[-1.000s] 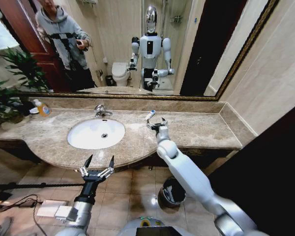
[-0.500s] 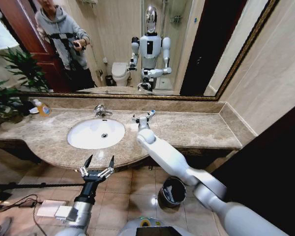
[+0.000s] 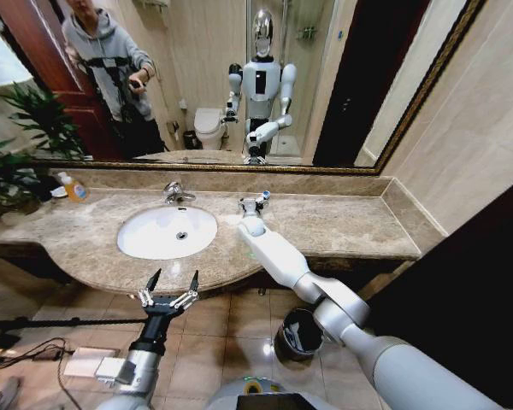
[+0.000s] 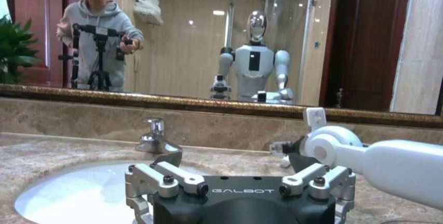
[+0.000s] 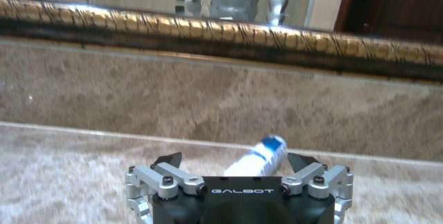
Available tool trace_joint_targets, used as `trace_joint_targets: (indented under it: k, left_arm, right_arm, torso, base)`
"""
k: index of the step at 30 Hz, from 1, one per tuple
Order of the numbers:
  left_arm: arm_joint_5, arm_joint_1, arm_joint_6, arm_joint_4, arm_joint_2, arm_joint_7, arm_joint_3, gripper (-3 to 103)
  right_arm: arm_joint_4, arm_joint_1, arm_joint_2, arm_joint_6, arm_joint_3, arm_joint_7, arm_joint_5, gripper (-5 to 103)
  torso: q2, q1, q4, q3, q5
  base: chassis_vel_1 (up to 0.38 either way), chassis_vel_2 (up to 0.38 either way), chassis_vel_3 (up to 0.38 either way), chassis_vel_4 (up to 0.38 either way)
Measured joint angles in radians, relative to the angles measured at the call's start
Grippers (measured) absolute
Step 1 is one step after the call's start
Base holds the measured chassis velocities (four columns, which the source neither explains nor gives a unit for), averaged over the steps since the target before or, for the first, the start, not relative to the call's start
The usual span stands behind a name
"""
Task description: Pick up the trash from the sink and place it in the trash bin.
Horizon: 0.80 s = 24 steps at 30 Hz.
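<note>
Reaching over the table to the right of the sink (image 3: 167,232), the right end effector (image 3: 251,203) straddles a white tube (image 5: 258,157) with fingers spread, nothing gripped yet, while the left end effector (image 3: 171,285) waits open and the bin (image 3: 297,333) stands on the floor below.

the sink (image 3: 167,231) sits in the marble counter (image 3: 342,226), faucet (image 3: 176,193) behind it. a soap bottle (image 3: 73,187) stands far left by the plant (image 3: 21,145). right of the faucet a small tube (image 3: 262,199) lies between the right gripper's (image 3: 250,203) spread fingers. the left gripper (image 3: 169,284) hangs before the counter edge. the trash bin (image 3: 297,334) stands on the floor below, right of the basin.
</note>
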<state>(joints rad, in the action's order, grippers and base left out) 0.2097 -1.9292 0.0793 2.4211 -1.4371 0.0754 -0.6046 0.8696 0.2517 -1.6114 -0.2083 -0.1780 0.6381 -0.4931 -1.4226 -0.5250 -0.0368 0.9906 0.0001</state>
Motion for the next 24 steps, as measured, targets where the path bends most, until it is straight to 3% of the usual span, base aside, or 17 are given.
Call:
trace_joint_targets:
  k: [4,11,14,24]
  left_arm:
    - [0.000,0.000,0.000,0.000,0.000,0.000,0.000,100]
    - [0.000,0.000,0.000,0.000,0.000,0.000,0.000,100]
    - [0.000,0.000,0.000,0.000,0.000,0.000,0.000,100]
    - [0.000,0.000,0.000,0.000,0.000,0.000,0.000,100]
  right_arm:
    - [0.010,0.022,0.016,0.000,0.021,-0.005,0.000,101]
    - [0.029,0.046,0.020,-0.001,0.022,-0.026,-0.002,89]
    - [0.021,0.046,0.007,-0.003,0.022,-0.035,-0.002,77]
    - [-0.034,0.031,0.004,0.004,0.021,-0.062,0.032,63]
  torso:
    - [0.000,0.000,0.0000,0.000,-0.0001]
    - [0.000,0.000,0.0001,0.000,0.0000]
    - [0.000,0.000,-0.0001,0.000,-0.0001]
    - [0.000,0.000,0.0001,0.000,-0.0001]
  base:
    - [0.000,0.000,0.000,0.000]
    - [0.000,0.000,0.000,0.000]
    - [0.000,0.000,0.000,0.000]
    - [0.000,0.000,0.000,0.000]
